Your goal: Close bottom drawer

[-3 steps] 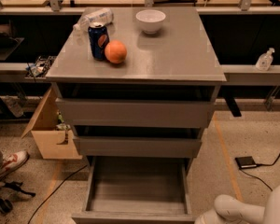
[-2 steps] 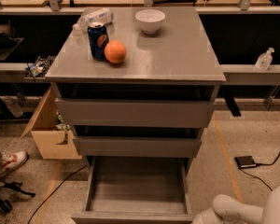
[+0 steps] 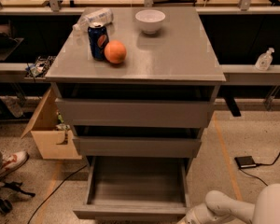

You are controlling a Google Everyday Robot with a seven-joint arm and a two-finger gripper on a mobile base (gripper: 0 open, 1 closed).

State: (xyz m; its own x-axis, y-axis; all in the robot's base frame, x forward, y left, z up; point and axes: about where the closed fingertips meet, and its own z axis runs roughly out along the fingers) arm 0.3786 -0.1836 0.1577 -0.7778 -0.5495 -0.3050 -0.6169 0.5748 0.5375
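The grey cabinet (image 3: pixel 177 55) stands in the middle of the view with three stacked drawers. The bottom drawer (image 3: pixel 130 212) is pulled far out toward me, and its empty grey box interior (image 3: pixel 137 183) shows. The middle drawer (image 3: pixel 137 146) and the top drawer (image 3: pixel 133 112) each stick out a little. My white arm (image 3: pixel 233 206) comes in at the bottom right. My gripper (image 3: pixel 190 217) is at the lower frame edge, right by the right end of the bottom drawer's front.
On the cabinet top are a blue soda can (image 3: pixel 98 40), an orange (image 3: pixel 115 52), a white bowl (image 3: pixel 150 20) and a plastic bottle (image 3: pixel 94 17). An open cardboard box (image 3: pixel 49 134) is on the floor at left, a shoe (image 3: pixel 9 162) further left, and a black pad with a cable (image 3: pixel 246 161) at right.
My arm has crept slightly left toward the bottom drawer's right front corner. The bottom drawer has moved in slightly; the things on top have not moved.
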